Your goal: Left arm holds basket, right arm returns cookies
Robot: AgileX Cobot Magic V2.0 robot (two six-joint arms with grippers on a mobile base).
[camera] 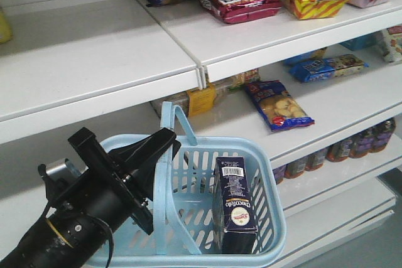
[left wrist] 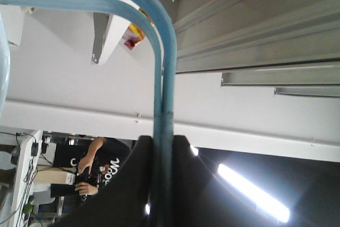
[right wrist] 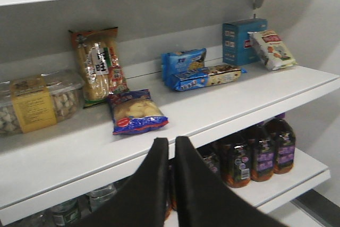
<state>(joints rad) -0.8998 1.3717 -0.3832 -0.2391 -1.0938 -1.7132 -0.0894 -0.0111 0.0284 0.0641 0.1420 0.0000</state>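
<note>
Left claw (camera: 164,142) clamps the basket (camera: 276,221) by its handles; right claw (right wrist: 171,155), nearly closed, holds nothing; cookies (camera: 235,205) stand at the basket's 3 o'clock, unreturned.

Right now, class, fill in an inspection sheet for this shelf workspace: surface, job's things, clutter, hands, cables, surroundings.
Surface: white tiered shop shelves.
Job's things: tall dark navy cardboard cookie box stands inside the light blue slotted plastic basket.
Clutter: blue biscuit bag, red snack packet, dark bottles on shelves.
Hands: left hand shut on both basket handles; right hand shut, holding nothing.
Cables: thin black loop beside left arm.
Surroundings: person in black T-shirt, ceiling strip light.
</note>
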